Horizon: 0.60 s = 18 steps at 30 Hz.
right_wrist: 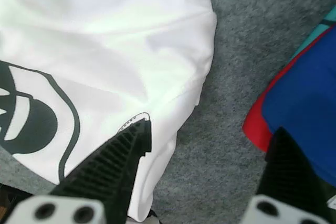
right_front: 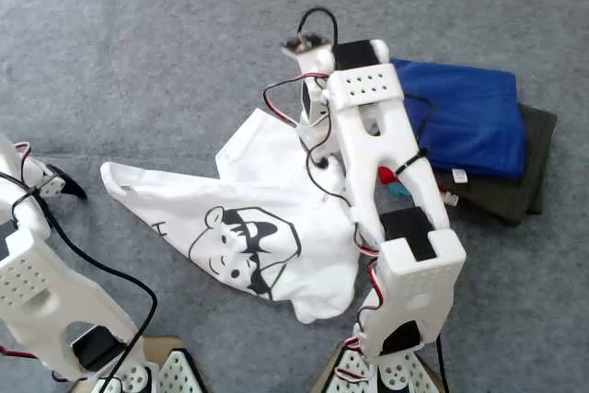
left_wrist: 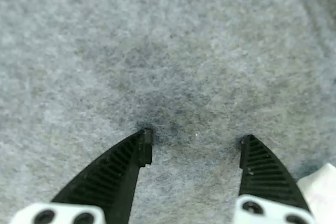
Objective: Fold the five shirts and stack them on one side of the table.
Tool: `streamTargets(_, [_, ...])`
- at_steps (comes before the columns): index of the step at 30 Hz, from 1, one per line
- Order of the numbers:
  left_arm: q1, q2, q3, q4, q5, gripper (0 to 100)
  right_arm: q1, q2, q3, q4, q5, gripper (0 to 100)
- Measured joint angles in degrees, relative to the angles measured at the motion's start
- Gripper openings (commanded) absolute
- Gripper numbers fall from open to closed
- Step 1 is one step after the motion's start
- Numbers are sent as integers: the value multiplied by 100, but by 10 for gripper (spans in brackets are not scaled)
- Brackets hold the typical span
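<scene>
White shirt: a white shirt (right_front: pixel 267 218) with a black cartoon print is spread unfolded and rumpled near the middle of the table, print side up.
Stack: a folded blue shirt (right_front: pixel 465 117) is laid on top of a folded dark olive shirt (right_front: pixel 517 181) at the right side of the table; edges of a red shirt (right_front: pixel 386 175) and a teal shirt (right_front: pixel 399 189) are seen sticking out from the pile on the side towards the white shirt.
Table: it is covered by a grey felt cloth (right_front: pixel 138 62).
Right gripper: the right gripper (right_wrist: pixel 210 129) is held with its jaws spread wide and nothing between them. It is placed over the strip of grey cloth between the white shirt's edge and the stack, one jaw above the white fabric, the other above the blue.
Left gripper: the left gripper (left_wrist: pixel 196 136) is likewise parted and empty, held low over bare grey cloth at the table's left edge; a corner of white fabric is seen just beside one jaw.
</scene>
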Motion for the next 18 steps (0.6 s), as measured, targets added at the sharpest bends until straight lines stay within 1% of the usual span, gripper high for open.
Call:
streamTargets(3, [9, 70, -53, 0, 220, 282, 0, 158, -510, -466, 0, 243])
streamTargets(6, [-26, 88, -70, 0, 290, 282, -167, 791, -1108, -1011, -18, 226])
streamTargets(8, [-26, 88, -70, 0, 299, 282, -369, 1354, -1662, -1169, -18, 227])
streamTargets(11, [-26, 132, -149, 193, 308, 281, -695, 2356, -2602, -1204, -9, 227])
streamTargets(14, [-44, 141, -229, 404, 308, 280, -862, 3376, -3692, -1213, 0, 227])
streamTargets(18, [-114, 123, -123, 448, 299, 233, -923, 4475, -5213, -976, -9, 227])
